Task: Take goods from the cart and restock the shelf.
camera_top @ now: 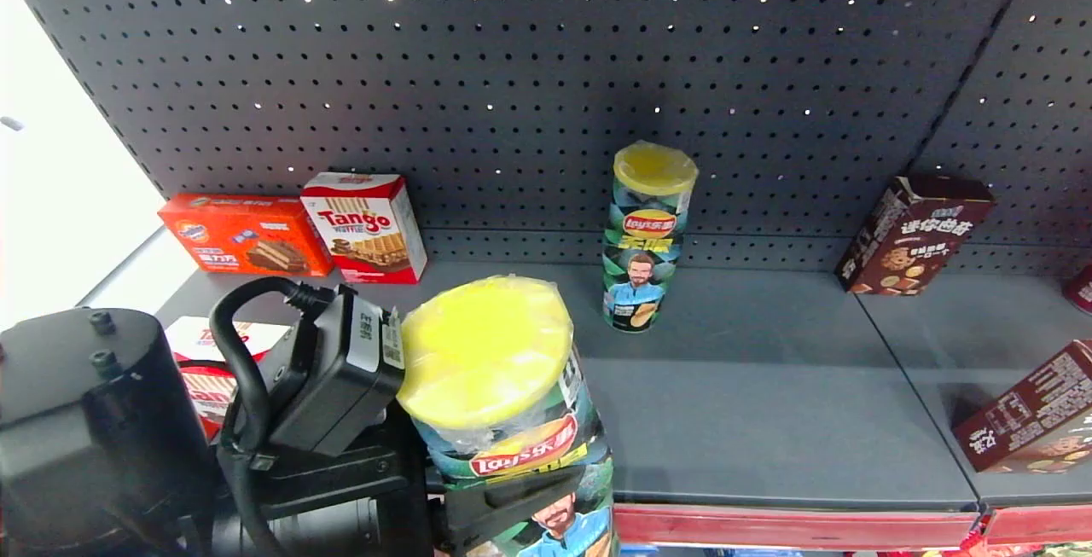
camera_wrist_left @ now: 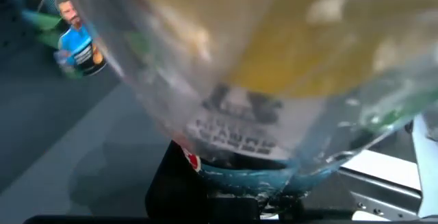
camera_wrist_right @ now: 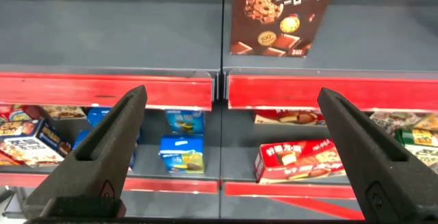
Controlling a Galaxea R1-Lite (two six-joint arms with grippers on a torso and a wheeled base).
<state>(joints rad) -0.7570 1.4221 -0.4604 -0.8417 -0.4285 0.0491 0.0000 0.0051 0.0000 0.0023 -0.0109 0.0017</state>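
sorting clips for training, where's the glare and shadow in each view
head view: blown-out white past the left end of the shelf, pinpoints of light through holes in the pegboard, soft shadow beside the lying brown box; left wrist view: pale glare on the wrap of the held chip can; right wrist view: even light on the red rail, dimmer below.

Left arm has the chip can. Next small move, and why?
Probably carry the held can forward over the shelf, toward the standing can: the left gripper grips it at the shelf's front edge, and bare deck lies between them.
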